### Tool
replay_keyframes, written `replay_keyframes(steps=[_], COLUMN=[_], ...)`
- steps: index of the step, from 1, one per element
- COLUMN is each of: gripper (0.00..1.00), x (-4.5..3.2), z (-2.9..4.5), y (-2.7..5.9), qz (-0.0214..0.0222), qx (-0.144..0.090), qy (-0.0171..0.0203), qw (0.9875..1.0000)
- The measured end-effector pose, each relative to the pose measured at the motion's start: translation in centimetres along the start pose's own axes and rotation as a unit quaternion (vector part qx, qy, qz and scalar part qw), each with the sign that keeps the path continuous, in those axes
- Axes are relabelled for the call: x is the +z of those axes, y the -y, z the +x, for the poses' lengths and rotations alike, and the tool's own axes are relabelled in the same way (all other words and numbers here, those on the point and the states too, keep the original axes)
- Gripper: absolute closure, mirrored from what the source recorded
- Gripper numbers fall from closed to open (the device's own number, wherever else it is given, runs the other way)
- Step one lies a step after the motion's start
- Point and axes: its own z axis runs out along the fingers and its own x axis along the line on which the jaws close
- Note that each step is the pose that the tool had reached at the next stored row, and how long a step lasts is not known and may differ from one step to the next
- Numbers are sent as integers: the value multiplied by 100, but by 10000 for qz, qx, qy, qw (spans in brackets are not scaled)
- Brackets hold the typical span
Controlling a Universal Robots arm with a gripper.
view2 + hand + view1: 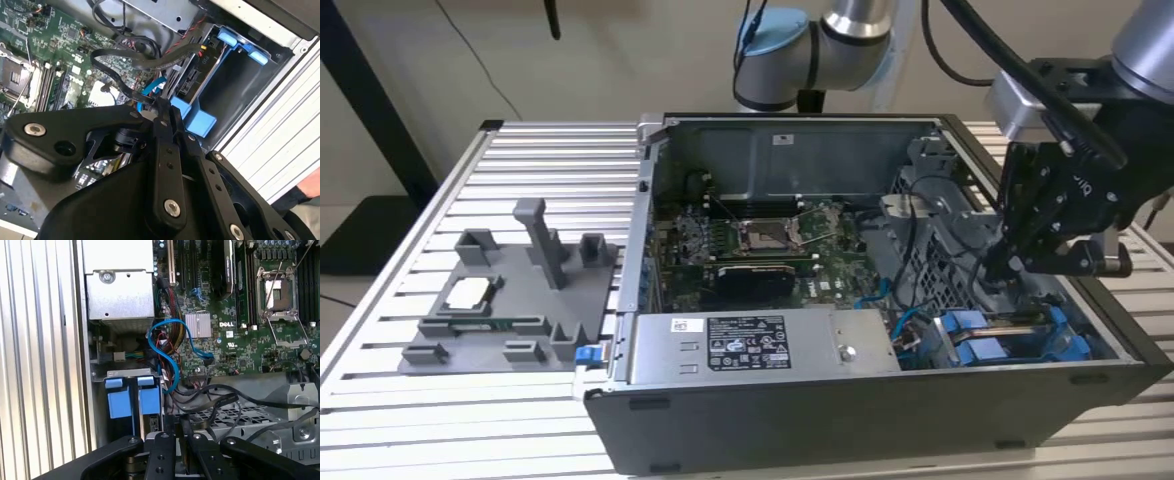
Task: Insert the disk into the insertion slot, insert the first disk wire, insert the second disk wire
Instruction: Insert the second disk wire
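Disk (1014, 335) in insertion slot (1101, 345); power-supply box (754, 345) at exterior view's left.

An open computer case (854, 400) is sitting on the ribbed metal worktop (440, 400), its green motherboard (761, 240) lying bare. A grey labelled power-supply box (747, 345) is resting along its near side. Just beside the case, on the exterior view's left, a grey plastic fixture (507, 300) is standing.

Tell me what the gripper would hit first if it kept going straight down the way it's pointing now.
Probably the flat disk in its bright blue plastic carrier, seated in the narrow grey-metal insertion slot. The black gripper points down right beside it among thin black and blue cables, so a cable could come first; depth is unclear.
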Motion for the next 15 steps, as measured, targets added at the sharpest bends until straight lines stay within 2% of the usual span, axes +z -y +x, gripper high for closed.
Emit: replay_keyframes(steps=[9,15], gripper=[84,84], x=[91,118], z=[27,63], y=[4,11], qz=[158,244], qx=[-21,-34], qy=[5,-35], qw=[9999,9997])
